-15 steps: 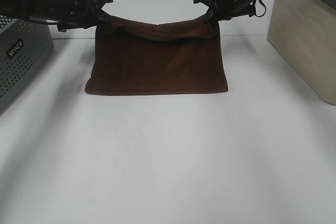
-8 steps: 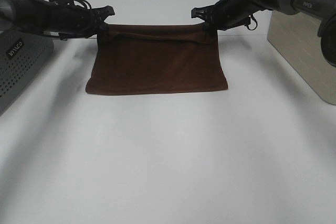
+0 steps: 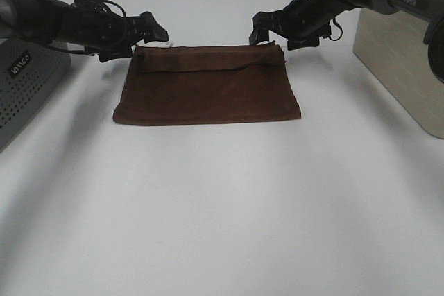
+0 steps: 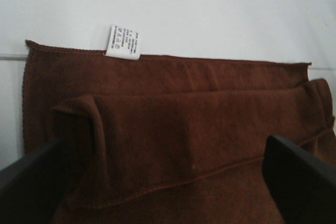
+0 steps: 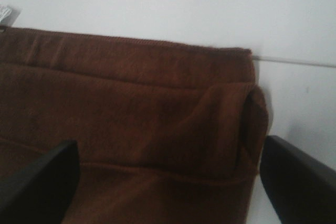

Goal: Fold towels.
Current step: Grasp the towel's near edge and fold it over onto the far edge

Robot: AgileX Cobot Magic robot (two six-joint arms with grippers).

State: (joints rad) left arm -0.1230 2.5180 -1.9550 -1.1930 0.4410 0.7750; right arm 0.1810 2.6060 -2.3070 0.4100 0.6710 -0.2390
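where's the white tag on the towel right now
In the left wrist view, the white tag pokes from the brown towel's hem onto the table, beyond the folded-over flap, nearer its left-arm end.

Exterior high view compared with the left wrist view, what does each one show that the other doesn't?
Only the exterior high view shows the grey basket, the beige box and the right gripper. Only the left wrist view shows the print on the white label. Both show the brown towel and the open left gripper.

Brown towel (image 3: 208,91), folded flat, far edge doubled over, white tag there.
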